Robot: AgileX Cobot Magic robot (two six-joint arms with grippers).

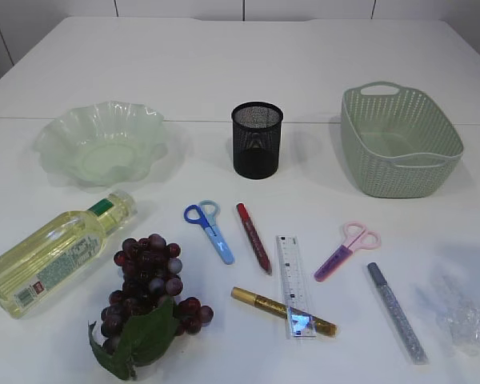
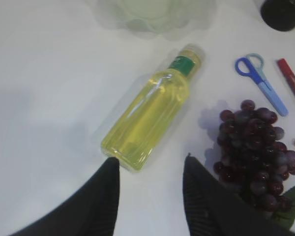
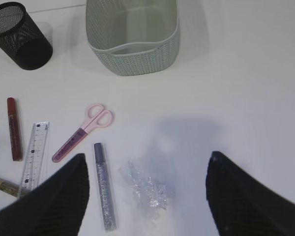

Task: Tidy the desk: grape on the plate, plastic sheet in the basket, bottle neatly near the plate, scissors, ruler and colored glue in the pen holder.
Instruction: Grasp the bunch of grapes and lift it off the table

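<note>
2 end effectors parted, holding nothing | bottle (image 1: pixel 54 252) lies flat, cap toward plate (image 1: pixel 102 144)

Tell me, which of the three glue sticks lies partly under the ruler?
The gold glue: its right part runs beneath the clear ruler. The red glue and silver glue lie apart from it, touching nothing.

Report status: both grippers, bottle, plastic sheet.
Left gripper open over the bottle, lying flat. Right gripper open above the plastic sheet. Nothing held. Basket unblocked.
</note>
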